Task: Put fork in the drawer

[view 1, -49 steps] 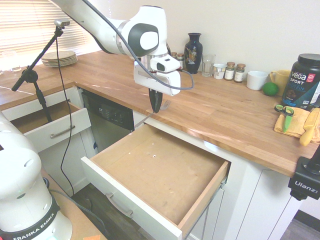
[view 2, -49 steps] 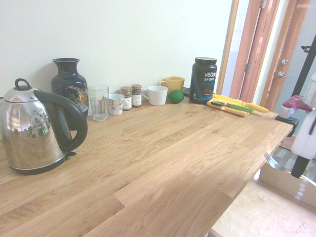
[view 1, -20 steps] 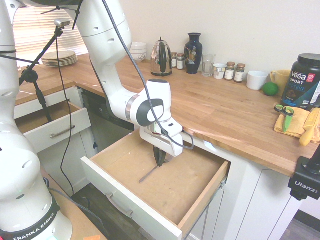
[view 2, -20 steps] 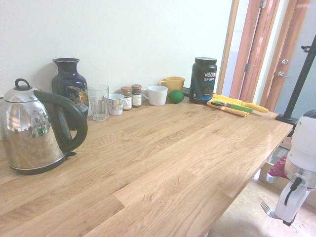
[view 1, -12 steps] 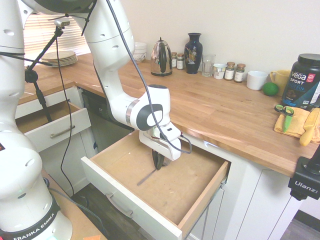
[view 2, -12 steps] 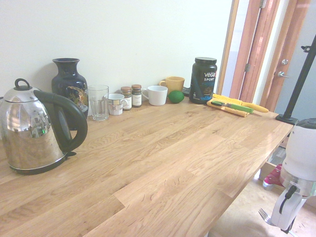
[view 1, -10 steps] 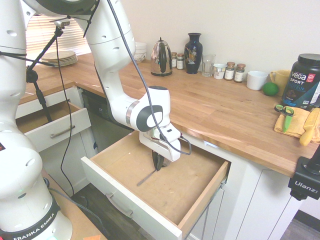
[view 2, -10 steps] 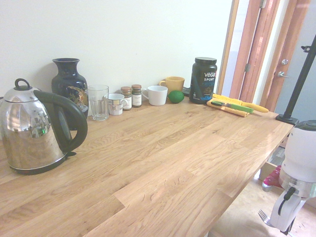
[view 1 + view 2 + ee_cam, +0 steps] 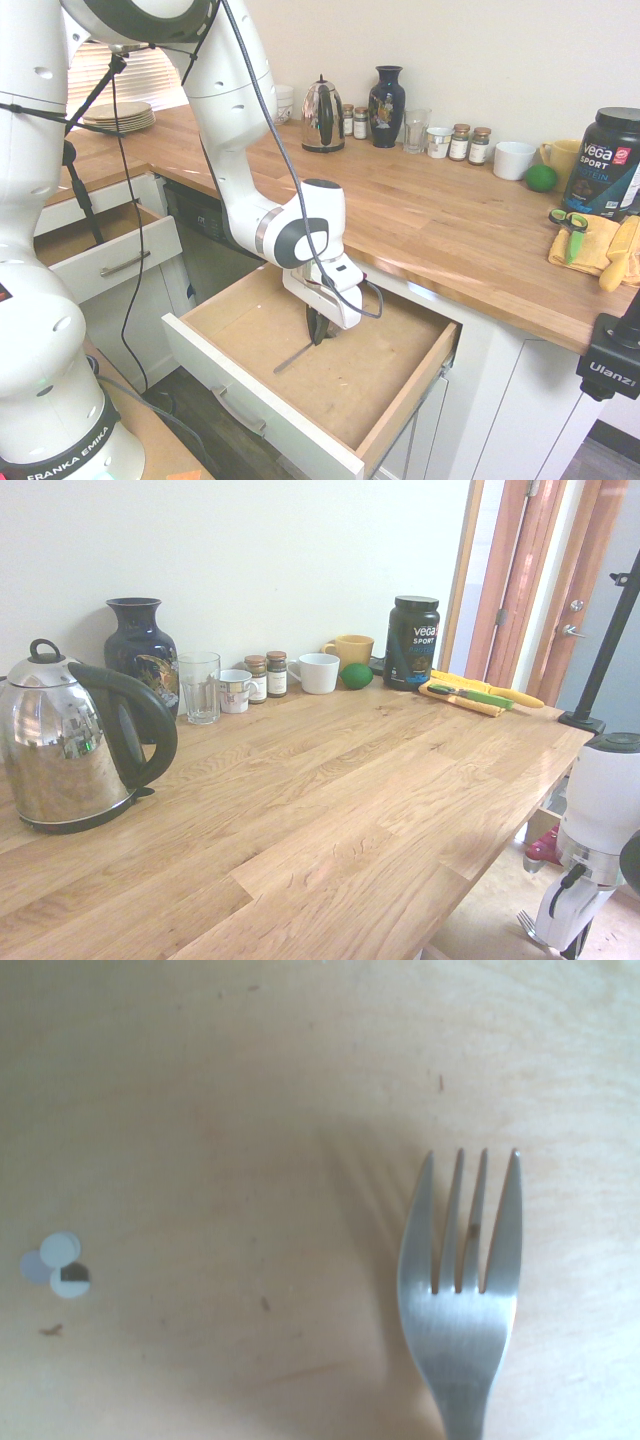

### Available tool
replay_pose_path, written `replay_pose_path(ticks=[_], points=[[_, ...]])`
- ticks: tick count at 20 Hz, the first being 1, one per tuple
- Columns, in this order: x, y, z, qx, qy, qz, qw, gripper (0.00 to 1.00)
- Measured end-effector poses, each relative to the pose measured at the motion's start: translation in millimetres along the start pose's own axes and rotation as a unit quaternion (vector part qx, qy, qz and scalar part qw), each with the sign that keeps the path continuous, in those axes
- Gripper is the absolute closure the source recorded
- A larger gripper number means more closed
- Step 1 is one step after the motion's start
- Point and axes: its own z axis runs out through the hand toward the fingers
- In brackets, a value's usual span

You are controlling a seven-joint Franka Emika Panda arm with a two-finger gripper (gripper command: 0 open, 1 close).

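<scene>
The wide drawer point(image 9: 385, 375) stands pulled out below the counter, its bare wood bottom showing. My gripper point(image 9: 317, 332) is low inside it, shut on the fork point(image 9: 294, 357). The slim silver handle slants down toward the drawer's front left. I cannot tell whether its end touches the bottom. In the second exterior view the gripper point(image 9: 576, 944) sits at the lower right, with the fork point(image 9: 526, 925) tines sticking out over the drawer point(image 9: 480, 925) floor. The wrist view shows the fork point(image 9: 462, 1295) head just above the wood bottom.
A smaller drawer point(image 9: 105, 262) is open at the left. On the counter point(image 9: 430, 215) are a kettle point(image 9: 322, 115), vase point(image 9: 386, 106), glass, spice jars, mugs, a lime, a black tub point(image 9: 604, 165) and a yellow cloth with scissors point(image 9: 571, 222). Plates point(image 9: 118, 116) sit far left.
The gripper came down with the fork from above the counter edge into the drawer. Over the last second it sank a little lower and shifted slightly.
</scene>
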Motion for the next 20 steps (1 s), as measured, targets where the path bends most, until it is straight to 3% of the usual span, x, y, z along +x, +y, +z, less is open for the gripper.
replay_pose_path(ticks=[20], points=[[9,-8,-13,0.01,0.01,0.002,1.0,0.0]])
